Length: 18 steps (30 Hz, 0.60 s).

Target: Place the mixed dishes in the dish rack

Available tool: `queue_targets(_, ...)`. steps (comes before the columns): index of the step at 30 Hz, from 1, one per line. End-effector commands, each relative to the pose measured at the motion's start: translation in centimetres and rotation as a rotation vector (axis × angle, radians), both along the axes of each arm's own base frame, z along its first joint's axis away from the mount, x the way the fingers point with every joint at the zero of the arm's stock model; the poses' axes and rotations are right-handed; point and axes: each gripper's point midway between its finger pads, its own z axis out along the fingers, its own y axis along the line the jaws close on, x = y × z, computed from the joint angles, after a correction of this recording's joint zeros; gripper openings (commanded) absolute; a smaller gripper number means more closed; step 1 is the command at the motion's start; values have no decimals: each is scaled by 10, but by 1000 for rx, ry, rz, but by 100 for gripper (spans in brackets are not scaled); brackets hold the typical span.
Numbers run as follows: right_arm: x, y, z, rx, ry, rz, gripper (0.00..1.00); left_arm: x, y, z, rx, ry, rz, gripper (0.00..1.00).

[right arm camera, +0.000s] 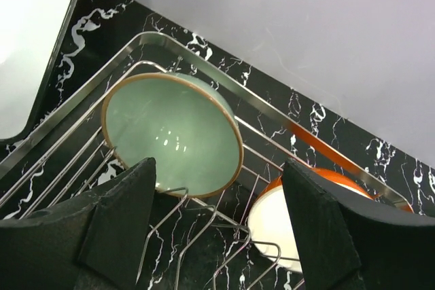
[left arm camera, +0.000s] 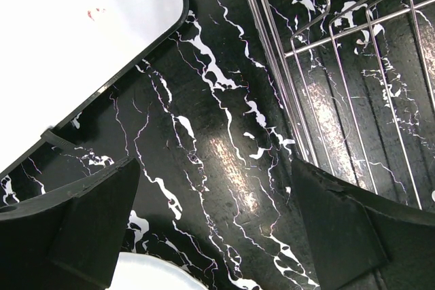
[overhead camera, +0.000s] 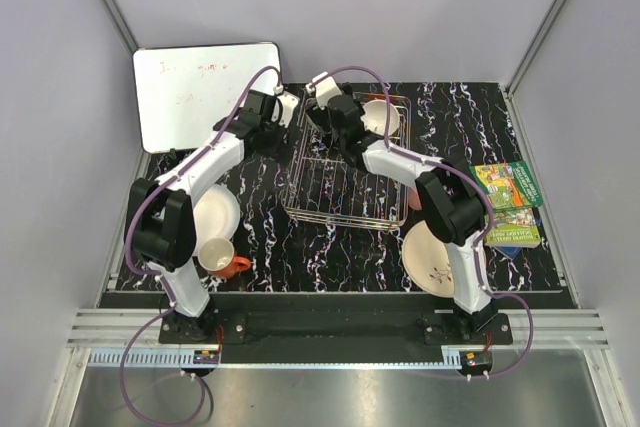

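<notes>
Right tool [right arm camera: 219, 171] wide over mint green bowl [right arm camera: 170, 134], left tool [left arm camera: 216, 168] wide beside dish rack [left arm camera: 283, 93] edge

Shows the dish rack [overhead camera: 345, 187] mid-table, white plate [overhead camera: 225, 209] and orange mug [overhead camera: 218, 255] to its left, twig-drawn plate [overhead camera: 430, 257] and green book [overhead camera: 508, 187] to its right.

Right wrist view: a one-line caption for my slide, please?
Open fingers face a mint green bowl tilted in the dish rack.

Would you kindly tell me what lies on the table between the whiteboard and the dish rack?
Nothing: the left wrist view shows bare tabletop between whiteboard and dish rack.
</notes>
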Motion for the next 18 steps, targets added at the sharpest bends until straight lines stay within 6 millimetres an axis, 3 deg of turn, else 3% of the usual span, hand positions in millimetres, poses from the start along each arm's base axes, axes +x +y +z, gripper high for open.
queue_targets(1, 12, 1, 9, -22, -34, -23, 82, 16, -16, 21, -60, -74, -9, 99)
queue_targets(10, 55, -30, -2, -70, -58, -146, 83, 14, -18, 7, -39, -62, -17, 99)
queue_targets(18, 65, -74, -4, -81, -53, -223, 83, 14, -22, 9, -37, -68, -22, 99)
